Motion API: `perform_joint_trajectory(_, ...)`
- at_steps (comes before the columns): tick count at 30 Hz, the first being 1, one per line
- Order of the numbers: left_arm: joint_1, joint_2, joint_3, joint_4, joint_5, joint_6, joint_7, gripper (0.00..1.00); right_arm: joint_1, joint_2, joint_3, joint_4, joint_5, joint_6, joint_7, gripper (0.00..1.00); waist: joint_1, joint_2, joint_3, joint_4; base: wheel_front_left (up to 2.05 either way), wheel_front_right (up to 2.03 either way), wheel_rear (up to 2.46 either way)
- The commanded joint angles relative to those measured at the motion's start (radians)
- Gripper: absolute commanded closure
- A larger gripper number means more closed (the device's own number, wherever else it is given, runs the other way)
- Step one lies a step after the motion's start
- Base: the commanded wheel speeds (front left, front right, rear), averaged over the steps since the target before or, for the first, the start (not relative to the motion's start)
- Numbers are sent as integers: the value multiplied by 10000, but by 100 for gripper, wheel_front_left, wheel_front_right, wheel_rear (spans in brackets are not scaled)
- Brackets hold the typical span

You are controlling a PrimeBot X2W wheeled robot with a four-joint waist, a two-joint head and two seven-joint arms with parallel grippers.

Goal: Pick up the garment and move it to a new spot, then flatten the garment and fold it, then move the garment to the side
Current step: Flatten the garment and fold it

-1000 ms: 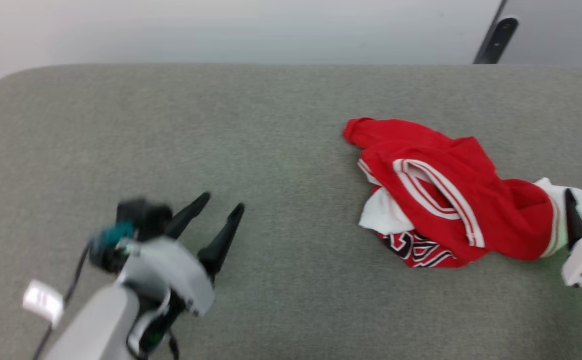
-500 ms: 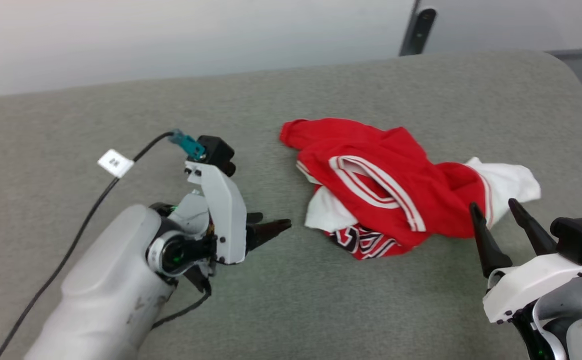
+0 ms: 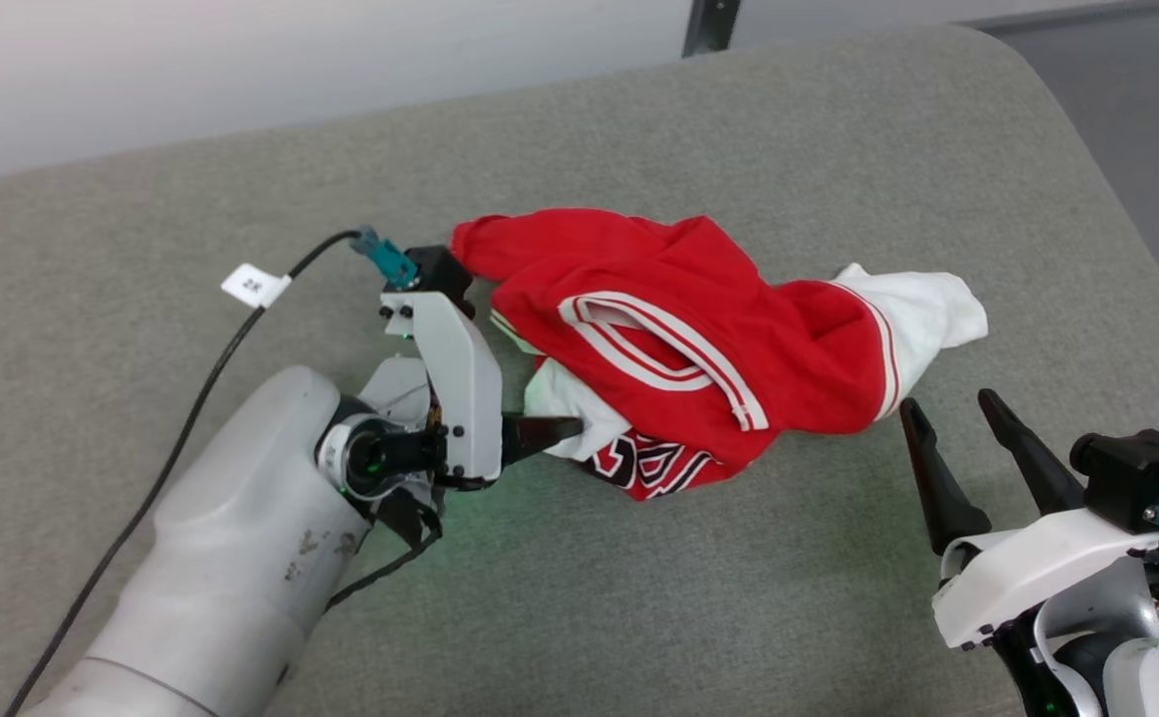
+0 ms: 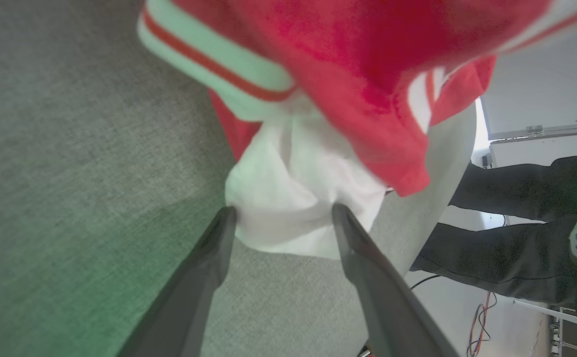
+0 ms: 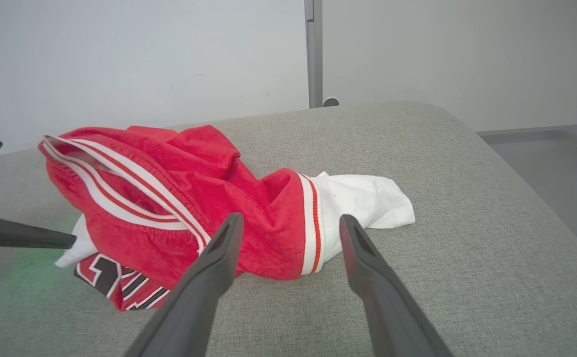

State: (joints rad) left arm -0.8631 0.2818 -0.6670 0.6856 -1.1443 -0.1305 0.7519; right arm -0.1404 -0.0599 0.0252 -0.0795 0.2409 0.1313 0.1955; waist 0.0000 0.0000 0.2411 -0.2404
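**Item:** garment (image 3: pixel 669 339), a red T-shirt with white sleeves and striped trim.

**Location:** bunched in a heap on the grey padded surface (image 3: pixel 141 249), roughly mid-width. The lettered front is tucked under at the near side. One white sleeve (image 3: pixel 923 304) trails toward the robot's right, and a white fold (image 4: pixel 288 208) pokes out toward its left.

**Left tool** (image 4: pixel 283 212): fully released, jaws spread wide, set low along the surface. The white fold lies between the two fingertips and appears to brush both. Nothing is gripped.

**Right tool** (image 3: pixel 948 401): fully released and empty. Its fingers aim at the striped seam where the red body meets the white sleeve. It is near the cloth but apart from it.

**Step in hand (judged):** first grasp of the pick-up; the garment is not yet lifted.

**Handling notes (judged):**
- The left tool would do well to slide slightly deeper before clenching, so the pads bracket the fold rather than the tips alone.
- Its fingertips should skim the cover rather than dig into it.
- The right tool should advance over the seam and take a thick pinch.
- The soft heap may come up in several layers, so an even lift on both sides should limit dragging.
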Motion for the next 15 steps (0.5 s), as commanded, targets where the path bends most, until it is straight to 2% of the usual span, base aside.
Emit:
perform_joint_trajectory(1, -51, 19, -19, 56, -49, -1, -22, 0, -119, 21, 38, -50, 42, -10, 26, 0, 0, 0, 120, -133, 0, 0, 0)
perform_joint_trajectory(3, -118, 8, -93, 129, -172, -1, -64, 0, -128, 34, 73, -78, 68, -10, 12, 0, 0, 0, 127, -156, 0, 0, 0)
perform_joint_trajectory(4, -138, 24, -107, 189, -224, -1, -76, 16, -124, 41, 72, -84, 62, -10, 4, 0, 0, 0, 131, -154, 0, 0, 0)
perform_joint_trajectory(5, -147, 37, -132, 219, -288, -3, -88, 54, -122, 49, 66, -97, 60, -10, -4, 0, 0, 0, 128, -142, 0, 0, 0)
perform_joint_trajectory(6, -143, 38, -143, 203, -388, -1, -104, 100, -115, 56, 44, -109, 55, -10, -9, 0, 0, 0, 118, -122, 0, 0, 0)
perform_joint_trajectory(15, -368, 159, -231, 37, -925, -1, -620, 100, 131, 69, -241, -114, -66, -10, 49, 0, 0, 0, -208, 597, 0, 0, 0)
